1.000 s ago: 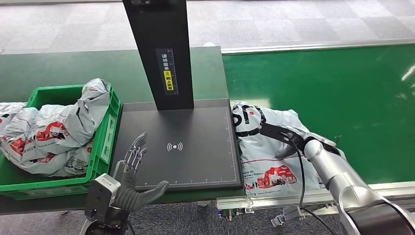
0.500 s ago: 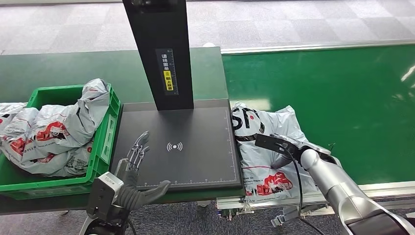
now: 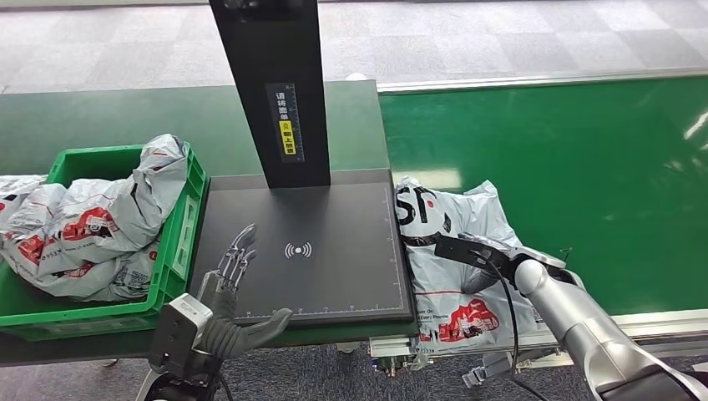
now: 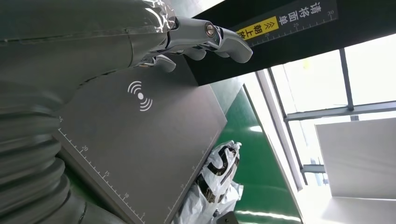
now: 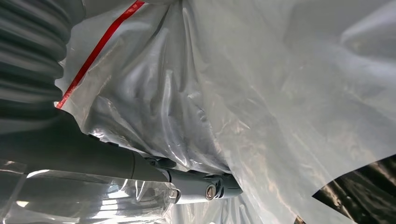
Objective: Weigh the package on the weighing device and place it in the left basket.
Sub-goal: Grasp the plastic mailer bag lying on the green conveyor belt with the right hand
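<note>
A: Where is the package (image 3: 455, 251) to be found?

B: It is seen lying on the green belt (image 3: 584, 159), touching the 3 o'clock edge of the weighing device (image 3: 309, 251). None of it appears to be resting on the black plate. In the head view it lies at about 4 o'clock from the black post (image 3: 271, 83).

A: And the right hand (image 3: 467, 251)?

B: It is laid on top of the package, fingers stretched towards 9 o'clock. In the right wrist view the thumb (image 5: 196, 184) is seen pressed into the crumpled film, but whether the film is truly pinched cannot be told.

A: The left hand (image 3: 230, 288)?

B: It is held over the near 7 o'clock corner of the plate, fingers spread, nothing in it.

A: What could be expected to go wrong?

B: The film looks slack and slippery. If only a fold is caught, the bag may be dragged out of the fingers or left sagging when lifted. A trailing end could be snagged on the plate's raised edge, or the bag could be left half on the belt, so that a false weight is read.

A: Anything further?

B: The left basket (image 3: 179, 225) is already heaped with packages (image 3: 83, 225). A bag dropped on that pile may well slide off over the rim.
</note>
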You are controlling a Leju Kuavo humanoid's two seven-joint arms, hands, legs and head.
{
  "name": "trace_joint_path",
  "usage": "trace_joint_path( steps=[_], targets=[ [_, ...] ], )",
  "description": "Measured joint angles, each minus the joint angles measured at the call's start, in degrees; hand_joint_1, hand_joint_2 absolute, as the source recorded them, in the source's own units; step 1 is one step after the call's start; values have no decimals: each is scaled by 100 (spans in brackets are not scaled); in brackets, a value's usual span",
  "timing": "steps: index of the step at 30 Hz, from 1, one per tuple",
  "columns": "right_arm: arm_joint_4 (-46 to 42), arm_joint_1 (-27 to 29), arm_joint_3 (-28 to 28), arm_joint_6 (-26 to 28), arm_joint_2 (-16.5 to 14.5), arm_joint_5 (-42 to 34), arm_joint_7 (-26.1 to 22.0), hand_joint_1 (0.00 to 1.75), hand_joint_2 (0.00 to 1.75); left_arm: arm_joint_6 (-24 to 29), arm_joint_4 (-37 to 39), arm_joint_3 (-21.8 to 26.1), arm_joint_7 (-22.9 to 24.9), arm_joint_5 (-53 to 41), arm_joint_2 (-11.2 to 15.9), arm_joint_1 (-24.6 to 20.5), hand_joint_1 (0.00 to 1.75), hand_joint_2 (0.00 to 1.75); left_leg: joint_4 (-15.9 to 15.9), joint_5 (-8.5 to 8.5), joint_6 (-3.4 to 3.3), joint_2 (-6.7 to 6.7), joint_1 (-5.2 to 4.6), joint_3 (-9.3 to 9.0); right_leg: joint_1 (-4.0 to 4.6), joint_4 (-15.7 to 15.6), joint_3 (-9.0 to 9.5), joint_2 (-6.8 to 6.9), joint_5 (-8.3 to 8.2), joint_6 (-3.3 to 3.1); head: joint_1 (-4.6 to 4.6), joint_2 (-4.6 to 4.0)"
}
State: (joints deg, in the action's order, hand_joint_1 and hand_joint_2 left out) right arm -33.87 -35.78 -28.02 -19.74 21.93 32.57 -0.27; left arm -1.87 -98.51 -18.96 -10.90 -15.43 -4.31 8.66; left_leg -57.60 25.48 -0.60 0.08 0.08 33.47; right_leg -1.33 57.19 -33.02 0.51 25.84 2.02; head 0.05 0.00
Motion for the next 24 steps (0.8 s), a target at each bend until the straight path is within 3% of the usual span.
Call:
trace_joint_path(
  steps=[2,3,24],
  targets=[
    [-34,28,-19,29,16,-5,17,139,175,-2,0,-2,7,0,0,-1,0,175,0,0,0,0,0,0,0,0,1,0,0,0,1,0],
    [-55,44,-30,52,27,-15,42,175,175,-4,0,-2,9,0,0,-1,0,175,0,0,0,0,0,0,0,0,1,0,0,0,1,0],
    [-574,277,-121,259,222,-197,335,175,175,-37,2,-3,28,-8,0,-35,0,175,0,0,-1,-1,0,-10,-1,-3,13,1,0,1,1,0]
  ],
)
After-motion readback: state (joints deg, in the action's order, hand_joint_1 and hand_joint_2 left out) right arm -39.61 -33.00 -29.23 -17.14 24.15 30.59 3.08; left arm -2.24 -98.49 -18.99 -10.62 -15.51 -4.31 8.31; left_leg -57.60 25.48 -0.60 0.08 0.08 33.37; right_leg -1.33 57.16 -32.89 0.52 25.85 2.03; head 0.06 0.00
